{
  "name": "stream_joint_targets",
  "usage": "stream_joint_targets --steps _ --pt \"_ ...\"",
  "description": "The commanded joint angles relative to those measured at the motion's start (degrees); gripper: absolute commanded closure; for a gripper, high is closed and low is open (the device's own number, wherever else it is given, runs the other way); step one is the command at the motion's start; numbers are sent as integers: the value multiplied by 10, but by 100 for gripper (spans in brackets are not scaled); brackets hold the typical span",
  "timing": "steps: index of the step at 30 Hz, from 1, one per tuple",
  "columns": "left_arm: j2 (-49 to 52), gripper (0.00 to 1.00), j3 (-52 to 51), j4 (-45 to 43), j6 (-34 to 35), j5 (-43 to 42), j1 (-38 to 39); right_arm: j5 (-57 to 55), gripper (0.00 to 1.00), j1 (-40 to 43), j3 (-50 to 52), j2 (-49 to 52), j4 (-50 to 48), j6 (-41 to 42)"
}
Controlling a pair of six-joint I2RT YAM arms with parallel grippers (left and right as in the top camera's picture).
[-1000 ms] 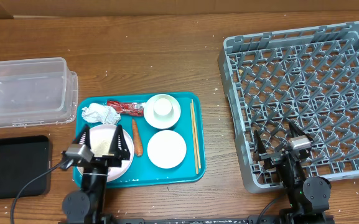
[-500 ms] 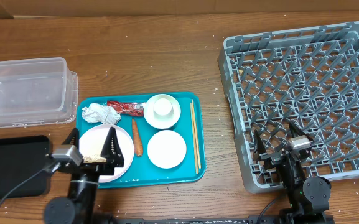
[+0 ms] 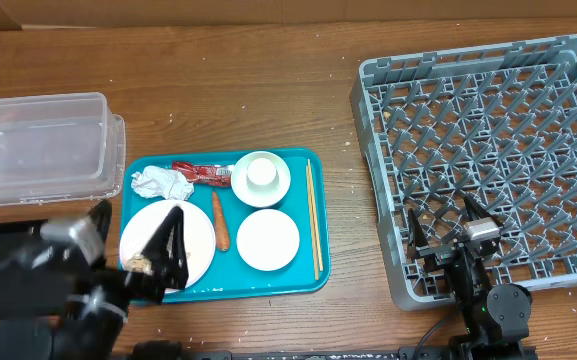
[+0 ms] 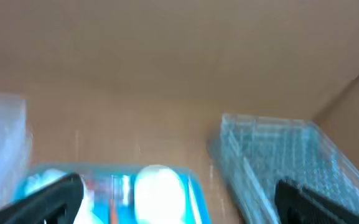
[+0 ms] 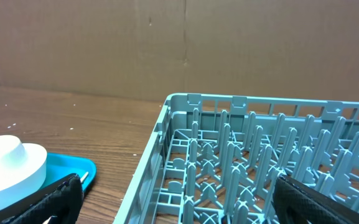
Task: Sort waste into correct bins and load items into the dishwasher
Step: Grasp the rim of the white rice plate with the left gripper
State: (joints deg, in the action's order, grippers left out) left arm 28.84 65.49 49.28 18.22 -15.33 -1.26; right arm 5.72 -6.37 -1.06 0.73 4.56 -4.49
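- On teal tray (image 3: pixel 230 283), lower left of centre in overhead frame: crumpled white napkin (image 3: pixel 161 183) at top left corner, touching red sauce packet (image 3: pixel 198 173); orange stick (image 3: pixel 220 220) just right of pale pink plate (image 3: pixel 198 235).
- Tiny white cup (image 3: pixel 260 174) inside white bowl (image 3: pixel 276 190), above pale pink bowl (image 3: pixel 267 240); chopsticks (image 3: pixel 311 220) along tray's right rim.
- Clear tub (image 3: pixel 38 147) at upper left; black tray (image 3: pixel 3 233) below it at left edge.
- Grey dish rack (image 3: pixel 488 130) filling right side.
- Left gripper (image 3: pixel 136 215) blurred, seemingly over plate's left half, fingers spread wide, nothing held.
- Right gripper (image 3: pixel 442 218) above rack's lower left corner, fingers wide apart, nothing between.
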Motion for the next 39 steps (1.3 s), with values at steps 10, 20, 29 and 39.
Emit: stream_joint_targets --steps 10,20,29,39 --pt "352 0 120 250 43 -95 -3 -2 0 5 6 -5 -2 2" --pt "453 0 119 385 242 155 5 -2 0 5 6 -5 -2 2" --pt "547 0 118 346 242 138 5 -2 0 5 6 -5 -2 2" --pt "683 19 118 284 221 143 14 -2 0 5 6 -5 -2 2"
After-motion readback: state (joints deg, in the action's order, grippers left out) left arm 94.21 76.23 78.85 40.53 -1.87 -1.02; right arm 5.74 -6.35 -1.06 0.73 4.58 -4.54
